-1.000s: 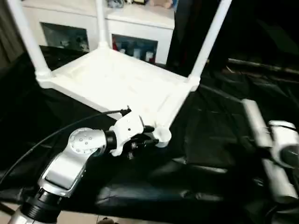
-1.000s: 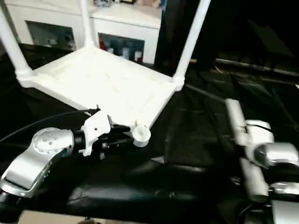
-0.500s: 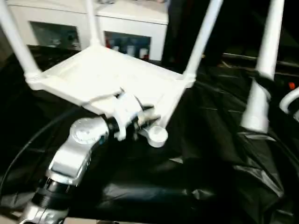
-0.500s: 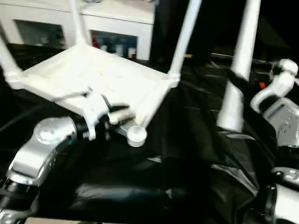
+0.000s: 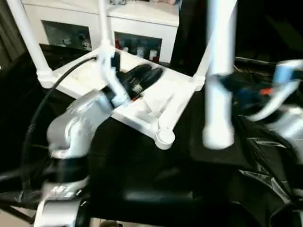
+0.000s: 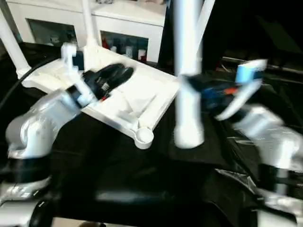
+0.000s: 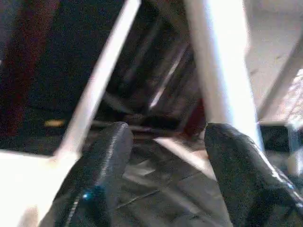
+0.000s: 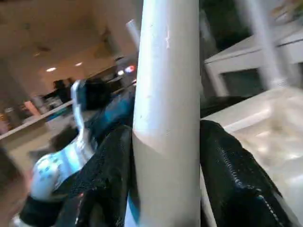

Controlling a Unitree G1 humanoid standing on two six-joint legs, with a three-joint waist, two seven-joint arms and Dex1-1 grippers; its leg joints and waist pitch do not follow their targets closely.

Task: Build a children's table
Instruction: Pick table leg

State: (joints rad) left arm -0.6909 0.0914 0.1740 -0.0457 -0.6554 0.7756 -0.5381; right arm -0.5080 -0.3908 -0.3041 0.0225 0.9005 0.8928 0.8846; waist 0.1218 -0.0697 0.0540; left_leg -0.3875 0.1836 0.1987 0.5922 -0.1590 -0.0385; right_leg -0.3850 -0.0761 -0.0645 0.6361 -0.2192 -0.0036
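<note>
The children's table (image 5: 147, 106) lies upside down on the black cover, ribbed underside up. Three white legs (image 5: 29, 40) stand in its far and side sockets. The near corner socket (image 5: 164, 137) holds nothing. My right gripper (image 8: 168, 142) is shut on the fourth leg (image 5: 218, 94), which hangs upright just right of that socket, its lower end above the cover. My left gripper (image 5: 144, 75) hovers over the underside, open, with nothing between its fingers (image 7: 109, 156).
A white cabinet (image 5: 142, 33) with glass doors stands behind the black-covered work table (image 5: 156, 189). The installed legs rise around the left arm. A black cable (image 5: 52, 94) runs along my left forearm.
My left gripper has left the near corner, opened and risen over the underside. The right arm has swung the fourth leg upright and carried it left, close to the near corner socket.
</note>
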